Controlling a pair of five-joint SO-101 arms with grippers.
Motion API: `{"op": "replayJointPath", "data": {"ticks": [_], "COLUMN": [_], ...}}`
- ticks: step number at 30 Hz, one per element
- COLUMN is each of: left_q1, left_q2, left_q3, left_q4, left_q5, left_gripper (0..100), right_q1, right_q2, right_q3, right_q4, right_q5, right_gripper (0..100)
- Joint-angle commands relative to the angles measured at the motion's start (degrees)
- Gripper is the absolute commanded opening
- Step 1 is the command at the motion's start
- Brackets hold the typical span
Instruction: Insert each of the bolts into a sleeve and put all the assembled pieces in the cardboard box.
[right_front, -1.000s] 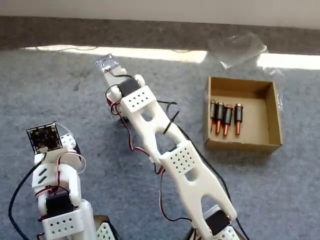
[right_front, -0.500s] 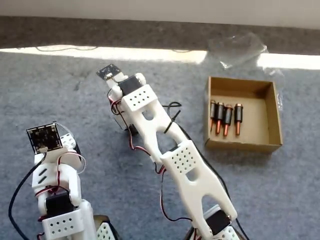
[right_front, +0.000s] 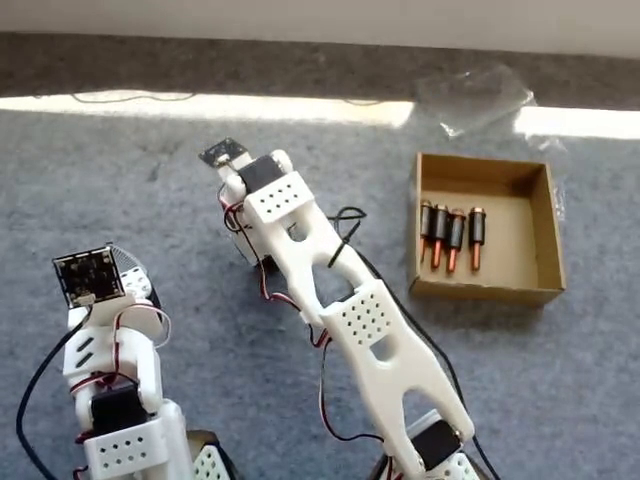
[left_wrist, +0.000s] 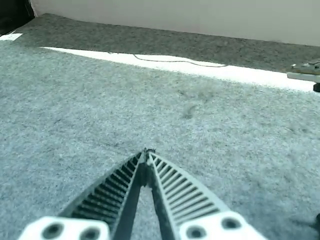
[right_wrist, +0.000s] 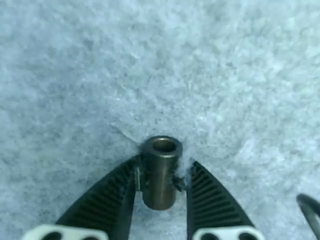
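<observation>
From the high view I count two arms of mine on the grey carpet (right_front: 150, 200). My left arm (right_front: 120, 370) sits folded at the near left corner. My right arm (right_front: 345, 290) stretches from the near edge out toward the middle of the table, its wrist bent downward. To the right of it stands one cardboard box (right_front: 485, 292), open at the top. Four assembled pieces (right_front: 456, 230) lie in it side by side, near its left wall, each a dark sleeve with a copper-coloured shaft sticking out. One clear plastic bag (right_front: 475, 95) lies beyond the box, at the far edge of the carpet.

In my left wrist view, my left gripper (left_wrist: 146, 153) is clenched. Its two ribbed fingers (left_wrist: 120, 185) meet at the tips with nothing between them, and it hangs above bare carpet. One thin cable (left_wrist: 175, 61) runs along the bright strip at the carpet's far edge.

In my right wrist view, my right gripper (right_wrist: 162, 166) is partly open around one sleeve (right_wrist: 159, 175). It is a dark metal tube with its open bore facing the camera. One finger stands at each of its sides, and its far end rests on or just above the carpet; I cannot tell which. It carries no bolt that I can see. This sleeve is well apart from the box.
</observation>
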Motion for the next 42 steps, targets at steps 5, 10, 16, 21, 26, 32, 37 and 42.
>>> {"op": "replayJointPath", "data": {"ticks": [5,10,16,21,26,32,37,42], "left_q1": [-0.7,-0.7,0.3,2.2,2.4,2.4,2.4,2.4], "left_q2": [-0.6,-0.6,-0.6,-0.6,-0.6,-0.6,-0.6,-0.6], "left_q3": [1.2,1.2,1.2,1.3,1.3,1.3,1.3,1.3], "left_q4": [0.1,0.1,0.1,0.3,0.3,0.3,0.3,0.3], "left_q5": [-0.4,-0.4,-0.4,-0.4,-0.4,-0.4,-0.4,-0.4], "left_gripper": [1,1,1,1,1,1,1,1], "right_q1": [-0.6,-0.5,0.0,0.8,1.8,2.7,4.4,7.0], "right_q2": [-0.8,-1.0,-1.5,-7.4,-18.5,-33.2,-48.8,-65.1], "right_q3": [0.1,0.0,-0.4,-0.2,2.9,11.9,22.5,31.2], "right_q4": [1.1,1.1,1.3,1.3,1.3,1.3,1.2,1.2], "right_q5": [0.5,0.4,0.4,0.3,0.3,0.4,0.5,0.5], "right_gripper": [8.4,1.3,0.4,0.4,0.4,0.4,0.4,0.4]}}
